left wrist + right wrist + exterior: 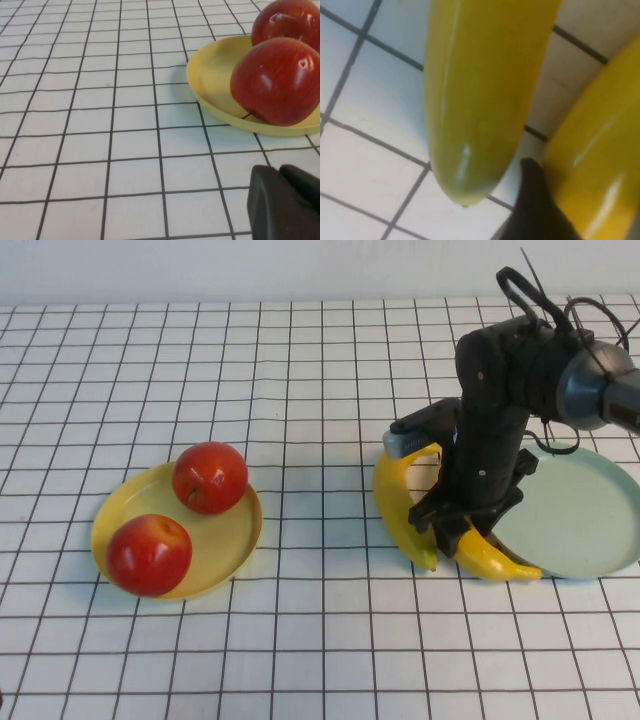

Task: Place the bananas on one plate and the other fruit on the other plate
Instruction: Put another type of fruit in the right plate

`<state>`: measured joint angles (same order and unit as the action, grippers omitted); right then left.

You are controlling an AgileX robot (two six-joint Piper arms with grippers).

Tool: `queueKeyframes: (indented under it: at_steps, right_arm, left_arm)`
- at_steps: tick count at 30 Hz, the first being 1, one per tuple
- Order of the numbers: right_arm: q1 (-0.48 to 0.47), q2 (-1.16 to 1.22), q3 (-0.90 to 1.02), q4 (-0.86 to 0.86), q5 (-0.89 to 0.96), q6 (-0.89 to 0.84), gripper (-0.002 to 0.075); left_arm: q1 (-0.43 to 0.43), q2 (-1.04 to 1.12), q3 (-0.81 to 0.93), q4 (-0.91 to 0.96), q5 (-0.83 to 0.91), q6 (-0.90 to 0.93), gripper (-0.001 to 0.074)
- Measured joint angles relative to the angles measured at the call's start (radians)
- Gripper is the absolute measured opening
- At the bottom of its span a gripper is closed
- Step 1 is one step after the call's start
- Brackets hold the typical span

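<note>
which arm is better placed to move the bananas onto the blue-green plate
The right. Its right gripper is down at the two glossy yellow bananas, jaws open, beside the empty pale blue-green plate. The left gripper sits shut near the pale yellow plate with the red apples.

Two red apples [277, 82] on yellow plate [215, 75]; closed left gripper [285, 205] nearby
</note>
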<state>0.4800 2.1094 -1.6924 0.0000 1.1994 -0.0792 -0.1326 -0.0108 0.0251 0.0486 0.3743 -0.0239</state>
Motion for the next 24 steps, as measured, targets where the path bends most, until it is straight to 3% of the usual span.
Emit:
queueKeyframes:
  at_steps: [3,11,17,24]
  right_arm:
    - [0.000,0.012,0.000,0.007,-0.001,0.000,0.0318]
    - [0.000,0.007,-0.013,0.009,-0.006,0.000,0.0319]
    - [-0.016,-0.126,-0.033,0.000,-0.009,-0.004,0.0319]
    - [-0.216,-0.204,0.077,-0.014,-0.016,-0.006,0.0319]
  left_arm:
    - [0.000,0.000,0.000,0.002,0.000,0.000,-0.0004]
    - [0.000,0.000,0.000,0.002,0.000,0.000,-0.0004]
    - [0.000,0.000,0.000,0.002,0.000,0.000,-0.0004]
    - [0.000,0.000,0.000,0.002,0.000,0.000,-0.0004]
